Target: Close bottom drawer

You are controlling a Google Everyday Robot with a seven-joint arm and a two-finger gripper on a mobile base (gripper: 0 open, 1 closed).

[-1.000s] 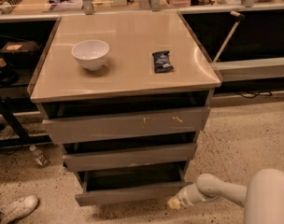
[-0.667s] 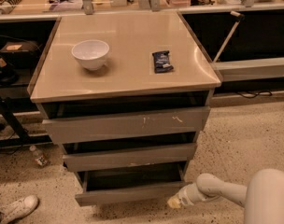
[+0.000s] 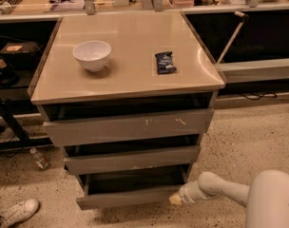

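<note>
The bottom drawer [image 3: 128, 197] is the lowest of three grey drawers in the cabinet. It stands pulled out, its dark shallow tray showing above its plain flat front. My gripper [image 3: 175, 199] is at the end of the white arm reaching in from the lower right. Its tip is at the right end of the bottom drawer's front, touching or nearly touching it.
The middle drawer [image 3: 132, 159] and the wider scratched top drawer [image 3: 130, 126] are also partly open. A white bowl [image 3: 91, 55] and a dark snack packet [image 3: 165, 62] lie on the cabinet top. A bottle [image 3: 39, 158] and a white shoe [image 3: 16, 213] are on the floor at left.
</note>
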